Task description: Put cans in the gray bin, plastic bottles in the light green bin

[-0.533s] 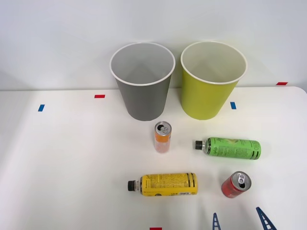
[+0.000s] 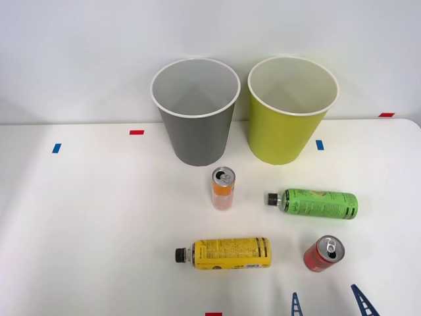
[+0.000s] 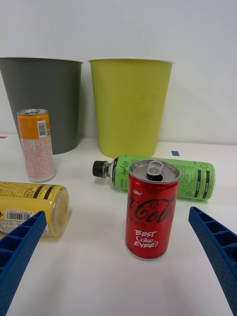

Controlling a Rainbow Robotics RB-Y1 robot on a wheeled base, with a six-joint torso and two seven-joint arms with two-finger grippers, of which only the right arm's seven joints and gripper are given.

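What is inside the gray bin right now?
The gray bin looks empty: only its bare gray inner wall shows, though its very bottom is hidden by the rim. Both cans, red and orange, stand on the table.

Glossy metal red can (image 3: 151,215), matt table (image 2: 99,217)

Red can (image 3: 151,215) with white script, orange can (image 2: 223,188) seemingly fading pink.

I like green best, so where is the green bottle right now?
In the front view the green bottle lies on its side on the table's right part, in front of the light green bin, with the red can just nearer the robot.
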